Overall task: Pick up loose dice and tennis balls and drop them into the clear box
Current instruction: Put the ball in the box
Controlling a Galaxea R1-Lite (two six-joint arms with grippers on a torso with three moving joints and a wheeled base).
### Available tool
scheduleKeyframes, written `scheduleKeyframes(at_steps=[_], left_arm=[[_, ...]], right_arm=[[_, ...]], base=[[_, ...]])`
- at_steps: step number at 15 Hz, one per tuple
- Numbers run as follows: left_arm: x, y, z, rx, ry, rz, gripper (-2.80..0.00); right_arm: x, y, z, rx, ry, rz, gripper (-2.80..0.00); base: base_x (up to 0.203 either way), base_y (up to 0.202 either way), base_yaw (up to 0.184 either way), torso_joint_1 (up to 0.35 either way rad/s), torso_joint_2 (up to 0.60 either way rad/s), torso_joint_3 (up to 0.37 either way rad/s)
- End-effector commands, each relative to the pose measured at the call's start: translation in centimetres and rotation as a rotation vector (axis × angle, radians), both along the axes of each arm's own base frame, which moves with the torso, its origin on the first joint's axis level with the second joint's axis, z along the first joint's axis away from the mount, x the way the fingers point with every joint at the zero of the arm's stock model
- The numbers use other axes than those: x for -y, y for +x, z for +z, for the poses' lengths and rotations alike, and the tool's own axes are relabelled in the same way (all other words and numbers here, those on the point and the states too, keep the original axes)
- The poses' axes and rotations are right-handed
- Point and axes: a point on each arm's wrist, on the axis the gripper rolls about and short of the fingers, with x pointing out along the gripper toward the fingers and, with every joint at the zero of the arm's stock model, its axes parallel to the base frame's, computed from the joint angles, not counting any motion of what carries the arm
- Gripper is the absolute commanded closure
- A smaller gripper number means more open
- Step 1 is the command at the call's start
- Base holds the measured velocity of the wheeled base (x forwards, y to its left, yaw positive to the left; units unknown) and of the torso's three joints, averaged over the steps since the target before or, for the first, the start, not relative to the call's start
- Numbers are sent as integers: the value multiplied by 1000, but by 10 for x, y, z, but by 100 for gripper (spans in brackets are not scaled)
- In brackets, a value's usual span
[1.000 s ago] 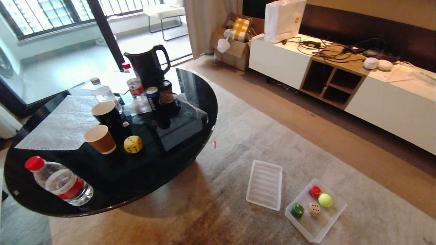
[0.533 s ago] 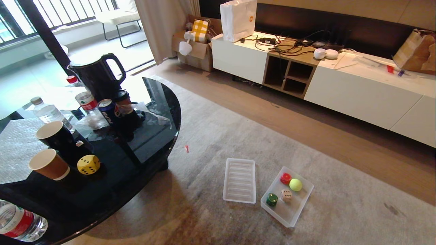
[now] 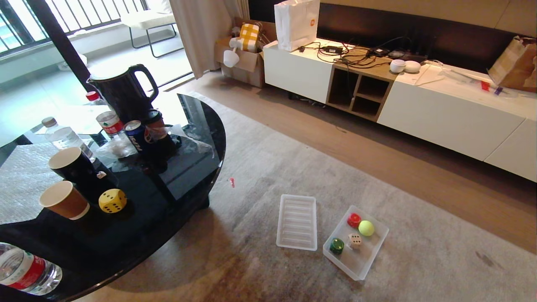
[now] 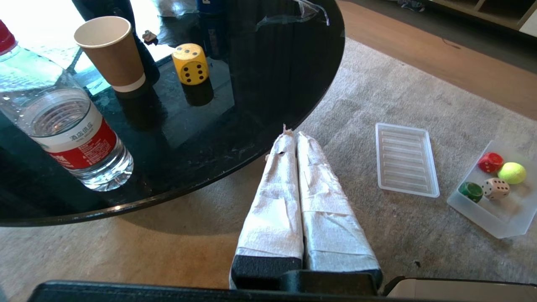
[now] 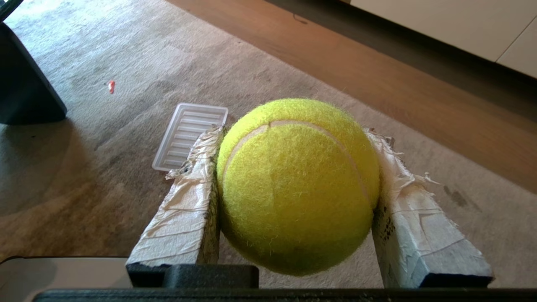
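One fuzzy tennis ball (image 5: 293, 184) clamped between right end effector's (image 5: 293, 176) tape-wrapped fingers (image 5: 184, 209)

1. The head camera has swung right: the black table (image 3: 126, 176) now sits at the view's left edge.
2. The clear box (image 3: 356, 268) and lid (image 3: 297, 222) lie nearer the view's centre; a brown bag (image 3: 516, 63) has come into view.

Bright window daylight, glare on table (image 3: 197, 138)
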Motion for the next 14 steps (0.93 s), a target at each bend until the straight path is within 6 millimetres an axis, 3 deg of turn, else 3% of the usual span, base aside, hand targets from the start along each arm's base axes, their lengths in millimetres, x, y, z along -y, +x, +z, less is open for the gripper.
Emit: scheduleKeyframes(at_steps=[1, 14], left_arm=[[0, 0, 0, 0, -1, 0, 0], [0, 0, 0, 0, -1, 0, 0]], right_arm=[[0, 0, 0, 0, -1, 0, 0], [0, 0, 0, -2, -1, 2, 0]], base=[[0, 0, 0, -1, 2, -104], [0, 0, 0, 2, 2, -189]])
